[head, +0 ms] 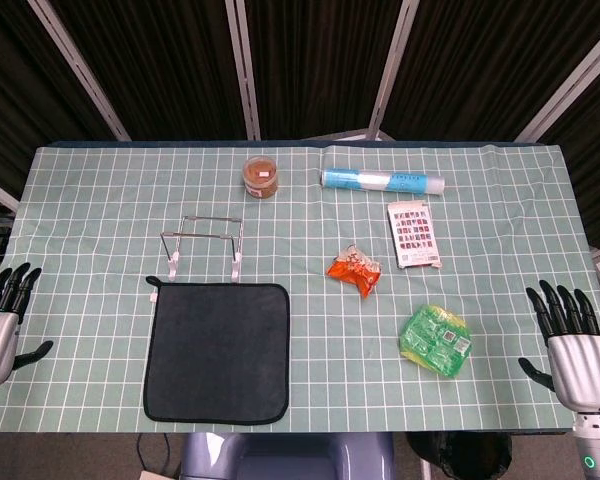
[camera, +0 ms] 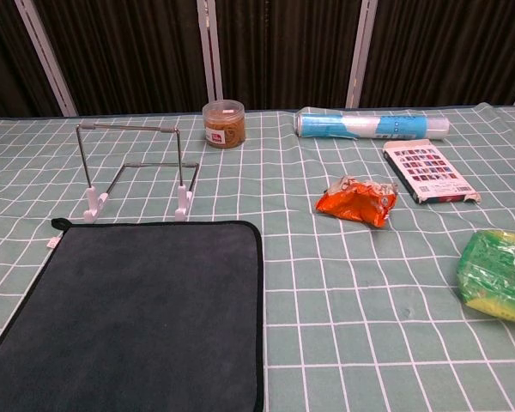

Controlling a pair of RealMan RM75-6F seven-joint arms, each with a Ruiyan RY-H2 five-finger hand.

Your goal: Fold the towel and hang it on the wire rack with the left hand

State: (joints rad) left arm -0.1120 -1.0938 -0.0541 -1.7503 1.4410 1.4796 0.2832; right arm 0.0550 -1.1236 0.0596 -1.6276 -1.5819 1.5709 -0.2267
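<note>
We see a dark towel (head: 217, 352) lying flat and unfolded on the checked tabletop (head: 500, 240), just in front of the wire rack (head: 202, 246). Our left hand (head: 2, 325) and right hand (head: 575, 345) hover above the tabletop's outer edges, fingers spread, holding nothing. Farther back stands a lidded clear jar (head: 261, 177) with brown contents, beside a lying blue-and-white tube (head: 384, 180).

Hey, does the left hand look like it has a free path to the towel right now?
Probably yes. The left hand hovers open above the table's left edge, and only bare tablecloth lies between it and the flat towel. The wire rack stands behind the towel, out of the way.
</note>
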